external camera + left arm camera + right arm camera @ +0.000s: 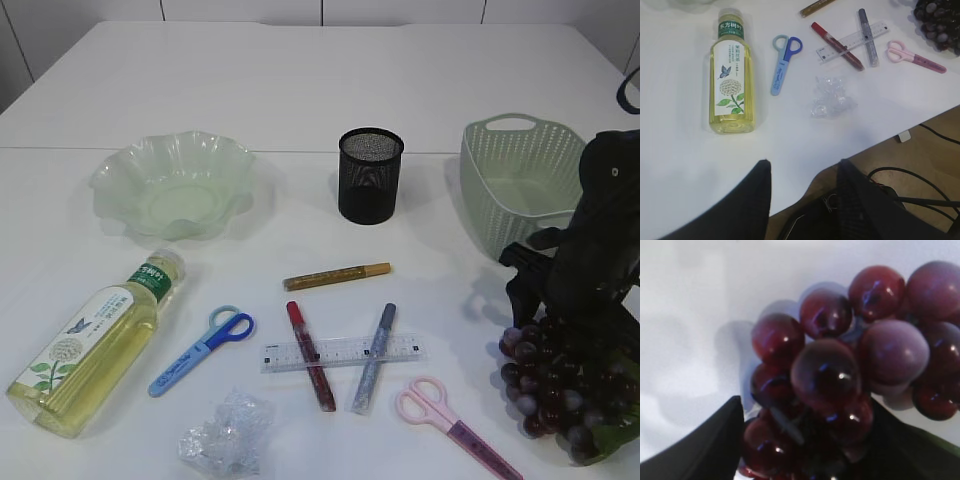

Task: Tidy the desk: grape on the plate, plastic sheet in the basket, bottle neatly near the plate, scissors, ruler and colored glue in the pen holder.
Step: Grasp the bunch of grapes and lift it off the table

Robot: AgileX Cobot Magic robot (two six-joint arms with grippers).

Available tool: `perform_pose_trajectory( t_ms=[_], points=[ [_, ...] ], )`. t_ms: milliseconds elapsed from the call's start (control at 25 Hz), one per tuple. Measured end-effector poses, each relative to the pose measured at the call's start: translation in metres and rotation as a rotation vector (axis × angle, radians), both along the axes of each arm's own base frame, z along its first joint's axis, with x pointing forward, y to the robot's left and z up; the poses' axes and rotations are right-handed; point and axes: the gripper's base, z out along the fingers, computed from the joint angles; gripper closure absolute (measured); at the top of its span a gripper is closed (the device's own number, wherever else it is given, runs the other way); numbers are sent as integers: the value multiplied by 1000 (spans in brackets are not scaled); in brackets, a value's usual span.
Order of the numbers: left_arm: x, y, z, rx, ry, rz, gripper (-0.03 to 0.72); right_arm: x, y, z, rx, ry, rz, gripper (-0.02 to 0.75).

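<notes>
A dark red grape [555, 385] bunch lies on the table at the front right. My right gripper [540, 318] is down on it; in the right wrist view the grape [825, 375] fills the gap of the right gripper [807, 410], touching both fingers. The left gripper [802, 167] hangs open and empty above the table's front edge. On the table lie the bottle [95, 345], blue scissors [200, 350], pink scissors [450, 415], a clear ruler [340, 353], gold [337, 275], red [311, 355] and silver [374, 360] glue pens, and a crumpled plastic sheet [228, 435].
A wavy green plate [120, 175] sits at the back left, a black mesh pen holder [370, 175] at the back middle, and a green basket [480, 190] at the back right, just behind the right arm. Cables lie on the floor below the table's edge [920, 175].
</notes>
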Motion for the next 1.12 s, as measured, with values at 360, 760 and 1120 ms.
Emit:
perform_pose_trajectory(
  t_ms=[360,760,1120],
  points=[
    [0,0,0,1,3,-1,366,-1,0,-2,-2,14,0,196],
    [-3,0,-2,10,37,-13,366,-3,0,-3,-1,43,-5,419],
    [-4,0,-3,12,45,-16,366,-5,0,-3,-9,60,125,457]
  ],
)
